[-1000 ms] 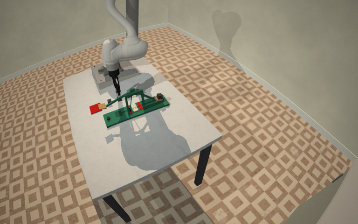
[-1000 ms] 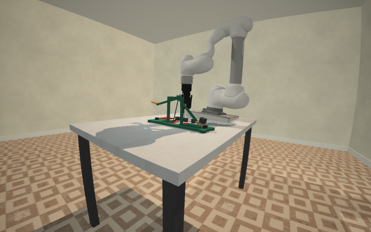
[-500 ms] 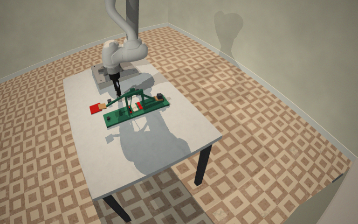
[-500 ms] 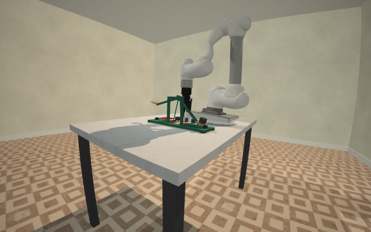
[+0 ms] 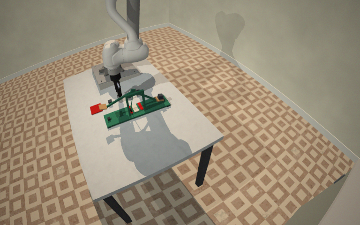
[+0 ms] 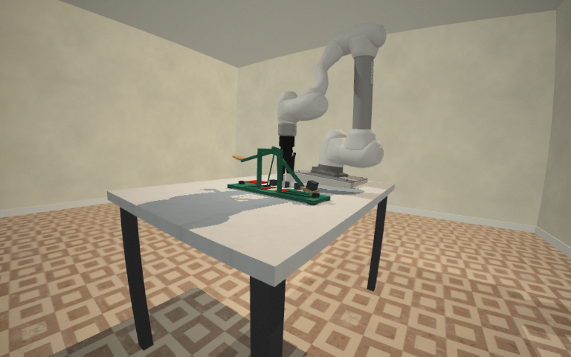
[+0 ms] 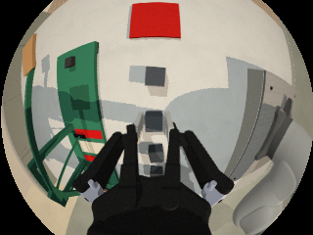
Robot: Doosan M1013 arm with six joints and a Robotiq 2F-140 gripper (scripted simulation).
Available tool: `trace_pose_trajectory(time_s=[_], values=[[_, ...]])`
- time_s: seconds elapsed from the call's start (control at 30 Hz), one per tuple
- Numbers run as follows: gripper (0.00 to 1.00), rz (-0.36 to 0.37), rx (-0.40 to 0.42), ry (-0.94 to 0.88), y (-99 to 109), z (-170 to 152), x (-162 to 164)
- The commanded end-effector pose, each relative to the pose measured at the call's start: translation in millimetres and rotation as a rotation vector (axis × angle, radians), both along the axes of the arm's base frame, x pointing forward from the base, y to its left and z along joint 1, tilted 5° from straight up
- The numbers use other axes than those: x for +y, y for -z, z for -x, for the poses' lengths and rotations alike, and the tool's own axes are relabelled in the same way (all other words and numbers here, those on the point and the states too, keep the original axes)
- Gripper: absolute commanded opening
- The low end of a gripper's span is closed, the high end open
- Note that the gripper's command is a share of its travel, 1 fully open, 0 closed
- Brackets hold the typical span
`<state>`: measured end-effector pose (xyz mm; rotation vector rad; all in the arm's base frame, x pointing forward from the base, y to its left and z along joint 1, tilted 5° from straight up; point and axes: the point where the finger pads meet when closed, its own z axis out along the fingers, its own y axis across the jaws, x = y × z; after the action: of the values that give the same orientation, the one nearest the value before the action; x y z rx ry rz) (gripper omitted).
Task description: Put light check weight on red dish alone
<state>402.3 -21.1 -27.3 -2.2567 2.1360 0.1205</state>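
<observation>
The red dish (image 5: 94, 108) lies flat on the table at the left end of the green rocker balance (image 5: 136, 108); it also shows in the wrist view (image 7: 155, 22). The balance's beam tilts. Its left tan pan (image 5: 102, 106) is raised and empty, and its right pan carries a dark weight (image 5: 160, 96) and sits low. Dark weights stand in a row on the table behind the balance, one near the dish (image 7: 155, 76), one between my fingers and one nearer the arm's base (image 7: 156, 152). My gripper (image 7: 154, 117) is lowered around the middle one, partly open and empty.
The arm's grey mounting plate (image 5: 116, 75) sits at the table's back edge, close behind the gripper. The balance's upright frame (image 5: 135, 94) stands just in front of the gripper. Small dark blocks (image 5: 109, 119) sit on the green base.
</observation>
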Motion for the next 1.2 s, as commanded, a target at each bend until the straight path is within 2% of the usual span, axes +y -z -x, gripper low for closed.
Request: trace_pose_trajectory(time_s=[0.0, 0.83, 0.87, 1.17], values=[[0.35, 0.0, 0.0, 0.0, 0.0, 0.0, 0.0], [0.35, 0.0, 0.0, 0.0, 0.0, 0.0, 0.0], [0.24, 0.0, 0.0, 0.0, 0.0, 0.0, 0.0], [0.24, 0.0, 0.0, 0.0, 0.0, 0.0, 0.0]])
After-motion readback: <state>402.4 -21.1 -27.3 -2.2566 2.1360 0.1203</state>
